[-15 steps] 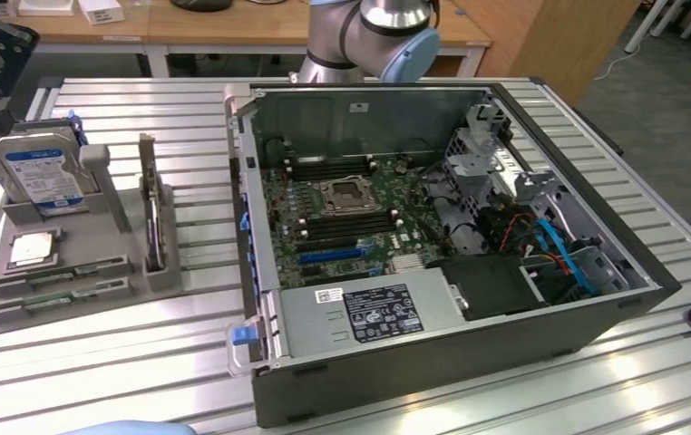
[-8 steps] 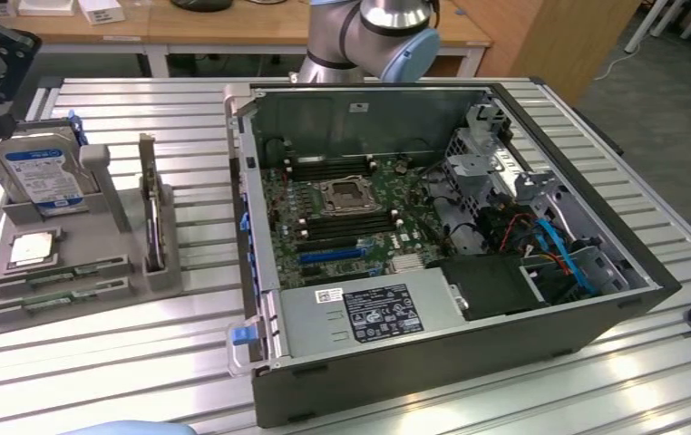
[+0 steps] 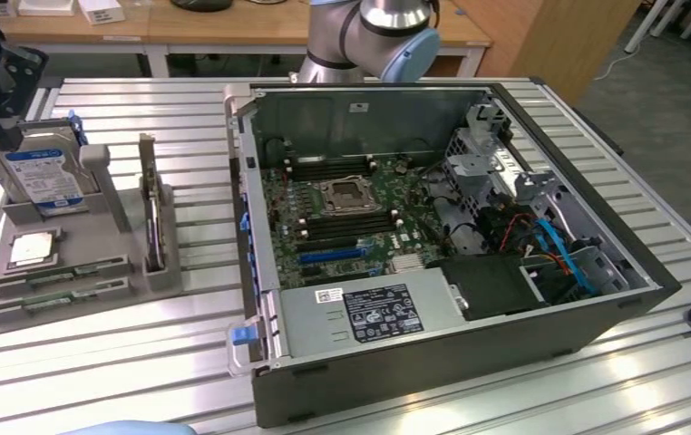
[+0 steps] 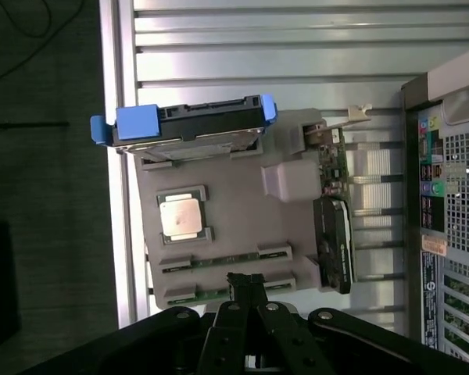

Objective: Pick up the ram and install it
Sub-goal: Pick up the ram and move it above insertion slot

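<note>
Ram [image 3: 65, 271], a long, thin green board stick, stands on edge in a narrow slot of a matte grey holder [image 3: 85, 240], with a twin stick [image 3: 58, 298] in the slot just beside it. The same holder carries a square silver chip [image 3: 31, 246] in a shallow pocket, an upright hard drive [image 3: 43, 177] with blue rails, and an upright card [image 3: 150, 208]. It sits on a ribbed metal bench [image 3: 140, 109] at the exterior view's left, beside an open computer case [image 3: 358, 390] full of boards and cables. The dark claw [image 3: 4, 136] hangs by the hard drive's top, above the holder.

From the wrist, the claw [image 4: 246, 280] shows its black fingers pressed together on nothing. The ram [image 4: 219, 260] lies in its slot next to the chip [image 4: 180, 216]. The twin stick [image 4: 207, 295] lies at the edge of the holder [image 4: 234, 211]. The hard drive [image 4: 191, 129], card [image 4: 332, 234], bench [image 4: 258, 62] and the perforated wall of the case [image 4: 453, 195] are there too.
</note>
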`<state>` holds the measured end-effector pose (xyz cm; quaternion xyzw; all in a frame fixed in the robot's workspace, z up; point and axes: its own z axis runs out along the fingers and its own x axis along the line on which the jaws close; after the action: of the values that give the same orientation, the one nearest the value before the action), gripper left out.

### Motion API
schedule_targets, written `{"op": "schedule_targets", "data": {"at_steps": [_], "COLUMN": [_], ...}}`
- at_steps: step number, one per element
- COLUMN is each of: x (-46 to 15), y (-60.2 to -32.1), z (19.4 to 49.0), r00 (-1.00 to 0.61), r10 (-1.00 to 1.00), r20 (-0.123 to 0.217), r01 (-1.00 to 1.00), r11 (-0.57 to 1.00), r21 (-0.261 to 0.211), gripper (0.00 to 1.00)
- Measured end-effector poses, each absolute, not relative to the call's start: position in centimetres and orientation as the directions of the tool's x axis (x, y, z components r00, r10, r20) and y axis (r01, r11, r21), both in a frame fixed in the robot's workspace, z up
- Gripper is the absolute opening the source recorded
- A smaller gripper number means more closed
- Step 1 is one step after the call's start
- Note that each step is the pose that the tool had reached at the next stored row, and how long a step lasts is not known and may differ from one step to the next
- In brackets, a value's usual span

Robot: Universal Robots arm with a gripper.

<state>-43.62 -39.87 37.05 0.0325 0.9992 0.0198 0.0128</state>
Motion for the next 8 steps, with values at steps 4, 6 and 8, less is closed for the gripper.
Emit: {"op": "schedule_targets", "data": {"at_steps": [4, 6, 8], "x": [-43.6, -43.6, -43.6], "y": [-39.9, -39.9, -39.9], "z": [36.3, 36.0, 35.6], "r00": [-0.998, -0.998, -0.998], "r10": [0.065, 0.065, 0.065], "r20": [-0.024, -0.024, -0.024], "r01": [0.064, 0.064, 0.064], "r11": [0.997, 0.997, 0.997], "r21": [0.040, 0.040, 0.040], "gripper": [0.10, 0.10, 0.10]}}
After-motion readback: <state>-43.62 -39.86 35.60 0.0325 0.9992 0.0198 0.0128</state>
